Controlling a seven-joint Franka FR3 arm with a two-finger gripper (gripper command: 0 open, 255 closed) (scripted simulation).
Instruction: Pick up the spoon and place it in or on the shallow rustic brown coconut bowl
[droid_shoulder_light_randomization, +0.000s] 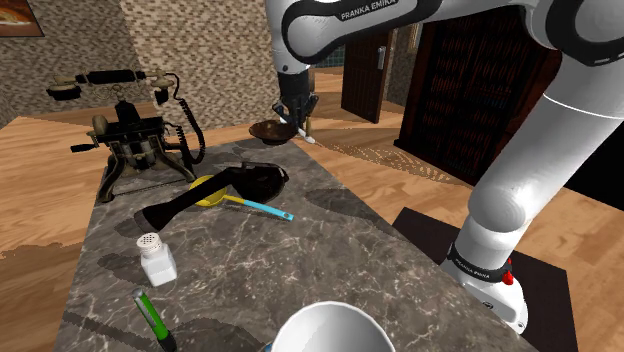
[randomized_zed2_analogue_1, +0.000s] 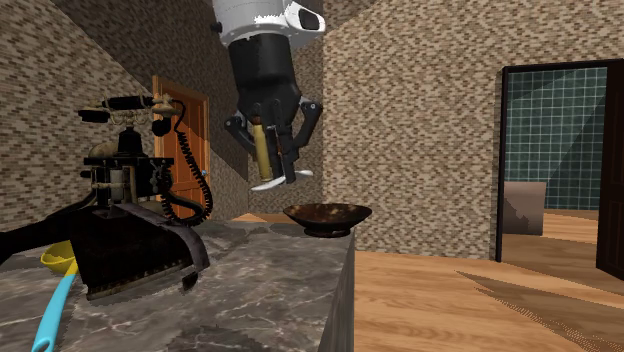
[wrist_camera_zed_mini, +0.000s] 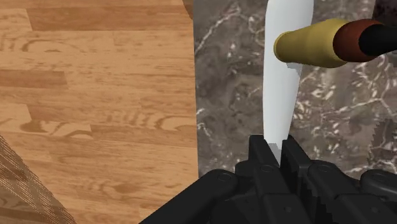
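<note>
Fingers pinched tight on the spoon (wrist_camera_zed_mini: 283, 95): I can see my gripper (wrist_camera_zed_mini: 277, 147) clamping its white part, with the gold handle showing beyond. In the second exterior view the spoon hangs in the air at ten o'clock from the brown bowl (randomized_zed2_analogue_1: 327, 216), clear of it. The bowl sits near the marble table's (randomized_zed2_analogue_1: 270, 290) corner.

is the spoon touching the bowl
Apart. The second exterior view shows the spoon, clasped in the gripper, hanging higher than the bowl, with wall showing between them.
</note>
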